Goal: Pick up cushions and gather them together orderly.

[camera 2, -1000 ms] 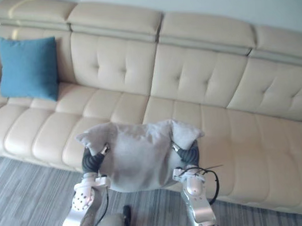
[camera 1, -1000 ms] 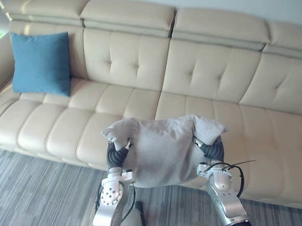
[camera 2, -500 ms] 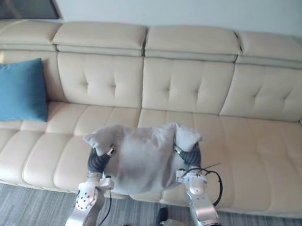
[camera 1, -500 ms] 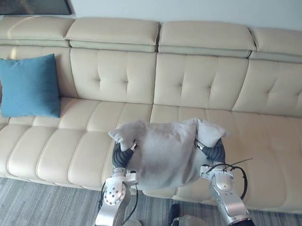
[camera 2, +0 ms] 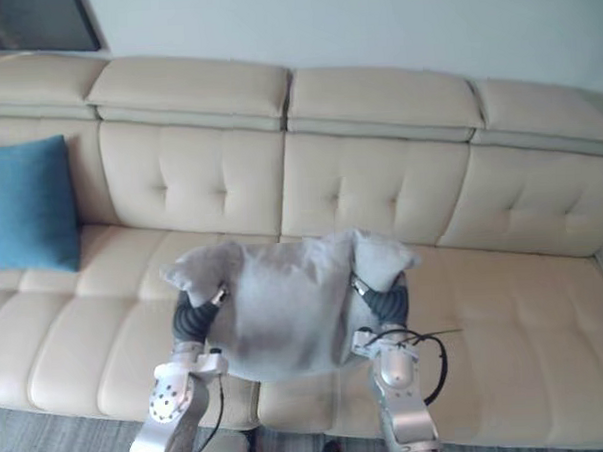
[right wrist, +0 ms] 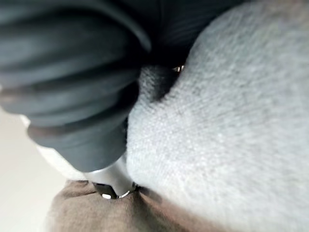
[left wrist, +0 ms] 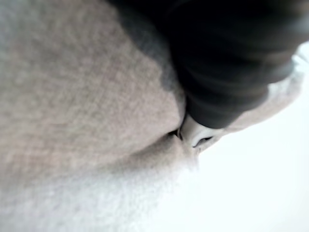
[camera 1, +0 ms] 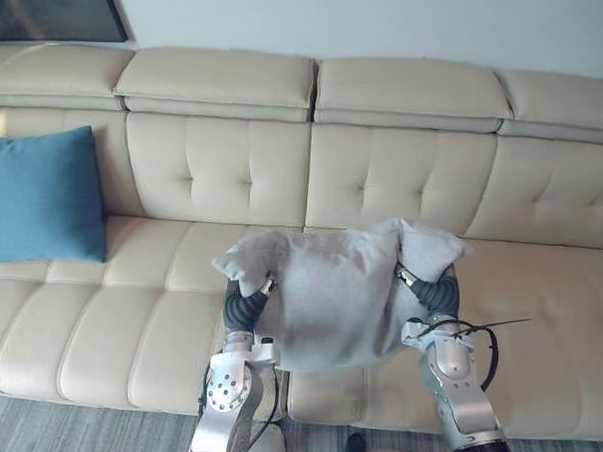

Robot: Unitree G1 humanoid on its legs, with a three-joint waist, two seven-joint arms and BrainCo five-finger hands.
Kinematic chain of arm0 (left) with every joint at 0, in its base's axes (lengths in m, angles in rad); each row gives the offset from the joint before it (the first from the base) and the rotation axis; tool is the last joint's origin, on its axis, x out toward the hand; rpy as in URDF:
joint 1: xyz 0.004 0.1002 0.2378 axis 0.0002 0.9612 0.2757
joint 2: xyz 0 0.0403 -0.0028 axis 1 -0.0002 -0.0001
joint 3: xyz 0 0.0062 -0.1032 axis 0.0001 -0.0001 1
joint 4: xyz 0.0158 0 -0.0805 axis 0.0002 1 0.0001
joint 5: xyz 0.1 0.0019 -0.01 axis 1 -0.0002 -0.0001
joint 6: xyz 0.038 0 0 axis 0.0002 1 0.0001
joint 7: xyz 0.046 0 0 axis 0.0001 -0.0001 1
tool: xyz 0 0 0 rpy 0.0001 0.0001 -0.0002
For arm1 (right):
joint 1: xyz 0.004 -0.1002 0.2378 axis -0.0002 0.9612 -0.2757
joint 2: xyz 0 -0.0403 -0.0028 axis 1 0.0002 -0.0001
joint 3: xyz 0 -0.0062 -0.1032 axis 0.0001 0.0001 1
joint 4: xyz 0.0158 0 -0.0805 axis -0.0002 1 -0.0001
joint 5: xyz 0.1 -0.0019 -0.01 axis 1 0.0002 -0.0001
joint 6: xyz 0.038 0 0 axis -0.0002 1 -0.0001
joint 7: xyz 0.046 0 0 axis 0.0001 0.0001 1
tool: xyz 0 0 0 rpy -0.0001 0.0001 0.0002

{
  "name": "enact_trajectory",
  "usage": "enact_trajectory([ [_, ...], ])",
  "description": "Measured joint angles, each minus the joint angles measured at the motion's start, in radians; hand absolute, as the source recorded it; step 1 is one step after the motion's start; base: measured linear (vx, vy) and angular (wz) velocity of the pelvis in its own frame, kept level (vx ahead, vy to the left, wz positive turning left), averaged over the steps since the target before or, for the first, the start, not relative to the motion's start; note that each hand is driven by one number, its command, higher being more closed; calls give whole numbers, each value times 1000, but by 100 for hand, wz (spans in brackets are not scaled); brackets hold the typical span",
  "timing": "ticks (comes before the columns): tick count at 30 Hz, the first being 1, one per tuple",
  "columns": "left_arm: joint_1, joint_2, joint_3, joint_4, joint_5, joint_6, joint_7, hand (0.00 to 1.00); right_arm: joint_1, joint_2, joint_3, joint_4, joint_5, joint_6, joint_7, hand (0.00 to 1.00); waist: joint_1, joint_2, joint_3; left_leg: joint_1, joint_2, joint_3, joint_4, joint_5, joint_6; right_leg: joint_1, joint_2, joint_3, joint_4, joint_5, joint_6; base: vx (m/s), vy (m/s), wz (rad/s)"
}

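Note:
A grey cushion [camera 1: 335, 295] hangs in the air in front of me, over the front of the middle seat of a cream leather sofa [camera 1: 400, 182]. My left hand [camera 1: 241, 307] is pressed into its left side and my right hand [camera 1: 440, 295] into its right side. The cushion's top corners bulge up above both wrists. Up close, the left hand [left wrist: 231, 72] and the right hand [right wrist: 72, 96] each sink into the grey cloth [right wrist: 231, 135]. A blue cushion [camera 1: 35, 198] leans upright against the sofa's backrest at the far left.
Grey striped carpet [camera 1: 50, 437] runs along the sofa's front edge. The sofa seats between the blue cushion and the grey one, and the seats to the right, are bare. A dark frame [camera 1: 42, 17] hangs on the wall at the upper left.
The camera has swung and levelled, so the sofa sits squarer and nearer and the blue cushion shows further left. The grey cushion stays held between both hands, slightly higher over the seat.

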Motion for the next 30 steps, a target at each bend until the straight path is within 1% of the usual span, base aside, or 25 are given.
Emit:
enact_trajectory([
  [2,0,2,-2,-1,18,-2,6,100,-2,0,0,0,0,0,0,100,3,0,-5,1,-2,-2,-14,3,4,-4,0,0,-12,2,2,0,0,0],
  [4,0,2,-7,-1,18,-2,20,100,-9,0,0,0,0,0,0,100,6,0,-5,0,-2,-2,-21,3,4,-5,1,0,-24,6,10,-4,-26,-4],
  [7,-16,2,-8,-1,18,-1,43,100,-53,-1,3,-1,0,0,-11,100,7,0,-8,-20,-3,-3,-43,18,3,-30,5,0,-32,15,10,-3,-10,-2],
  [9,-69,2,-8,-1,19,0,80,100,-119,-1,6,0,0,0,-35,100,10,0,-9,-66,0,-11,-44,31,2,-65,12,-5,-38,29,6,3,-21,4],
  [12,-125,1,-6,-2,19,1,112,100,-173,-1,8,0,0,0,-54,100,16,1,-9,-86,5,-16,-44,38,2,-86,14,-9,-34,32,4,-7,-28,4],
  [14,-222,0,23,0,19,0,143,100,-257,-1,17,0,0,0,-84,100,22,2,-8,-129,11,-14,-45,49,1,-145,16,-6,-6,32,4,-38,-33,-7],
  [15,-242,0,30,1,19,0,151,100,-273,-1,19,0,0,0,-88,100,22,3,-8,-140,12,-13,-45,53,2,-160,16,-5,0,32,3,-68,-21,-9],
  [16,-299,0,49,10,19,-2,172,100,-315,-2,25,4,1,0,-98,100,23,4,-5,-168,13,-11,-46,61,2,-200,15,-2,18,32,3,-77,-15,-11],
  [17,-350,0,66,30,19,-5,193,100,-346,-2,34,13,3,0,-111,100,24,6,-4,-190,15,-5,-46,68,2,-233,14,2,36,32,3,-74,-10,-13],
  [18,-366,0,73,38,19,-7,200,100,-354,-2,37,17,4,0,-113,100,24,6,-2,-195,16,-2,-47,69,2,-242,14,4,41,32,3,-62,0,-21],
  [19,-415,1,86,73,19,-10,214,100,-375,-2,39,38,8,0,-118,100,32,7,1,-210,17,9,-47,72,2,-272,12,17,59,31,2,-57,11,-25],
  [20,-454,1,93,95,19,-12,227,100,-387,-2,39,45,13,0,-123,100,36,12,15,-220,17,17,-47,76,5,-294,10,25,73,31,2,-64,14,-23],
  [23,-534,3,102,157,19,-18,243,100,-416,-1,37,73,19,0,-140,100,35,19,24,-273,15,25,-47,89,6,-362,4,30,100,32,2,-87,19,-11],
  [25,-593,10,109,206,18,-17,254,100,-448,-1,36,102,19,3,-157,100,33,20,56,-292,17,34,-46,98,5,-392,3,40,116,33,2,-72,7,-13],
  [26,-638,29,109,236,18,-18,264,100,-472,0,35,112,22,5,-161,100,31,18,87,-305,21,39,-46,104,5,-410,6,44,122,37,1,-95,-14,-13],
  [27,-679,46,110,264,18,-17,265,100,-489,0,34,112,28,5,-166,100,27,18,106,-329,25,40,-46,111,3,-436,10,47,120,46,1,-82,-14,-13],
  [28,-695,53,110,275,18,-17,266,100,-497,0,33,112,30,5,-169,100,26,18,111,-341,27,41,-46,114,2,-449,11,48,119,50,-1,-71,-22,-12],
  [30,-772,74,110,321,17,-16,277,100,-542,1,19,113,39,11,-181,100,18,18,167,-362,34,42,-46,123,-2,-471,18,52,119,61,-5,-45,-23,-8],
])
